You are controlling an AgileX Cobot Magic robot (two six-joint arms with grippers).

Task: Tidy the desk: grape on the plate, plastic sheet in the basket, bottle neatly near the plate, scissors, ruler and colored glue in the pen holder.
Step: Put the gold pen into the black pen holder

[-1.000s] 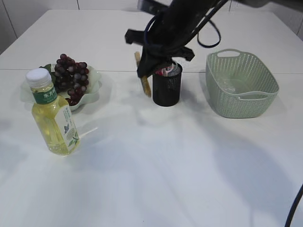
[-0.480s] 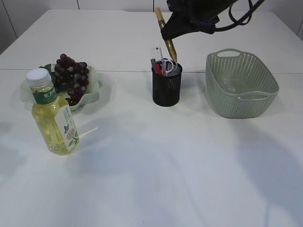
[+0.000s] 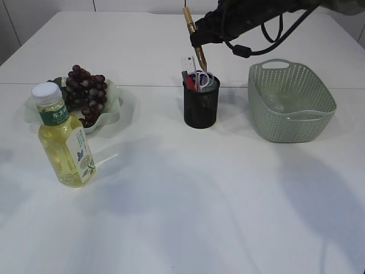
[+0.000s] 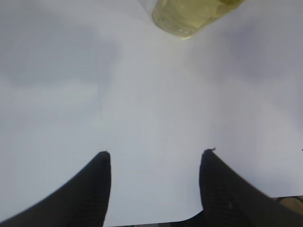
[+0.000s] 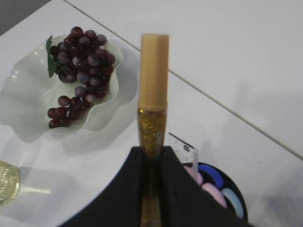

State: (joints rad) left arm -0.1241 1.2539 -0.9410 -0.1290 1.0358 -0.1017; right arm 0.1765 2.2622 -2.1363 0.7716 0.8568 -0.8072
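The right gripper (image 3: 198, 39), clamped on the colored glue (image 3: 196, 44), hangs above the pen holder (image 3: 201, 106), the tube tilted with its lower end just over the rim at about twelve o'clock. Scissors (image 3: 201, 79) and ruler (image 3: 186, 64) already stand inside; the grape (image 3: 85, 91) lies on the plate (image 3: 114, 97) at nine o'clock of the holder, the bottle (image 3: 63, 142) near it, the basket (image 3: 291, 103) at three o'clock. The left gripper (image 4: 154, 165) hovers over bare table, jaws apart and empty. To finish well, the tube should probably be brought nearer upright, steered into the gap beside the scissor handles, and released only once its tip is below the rim.
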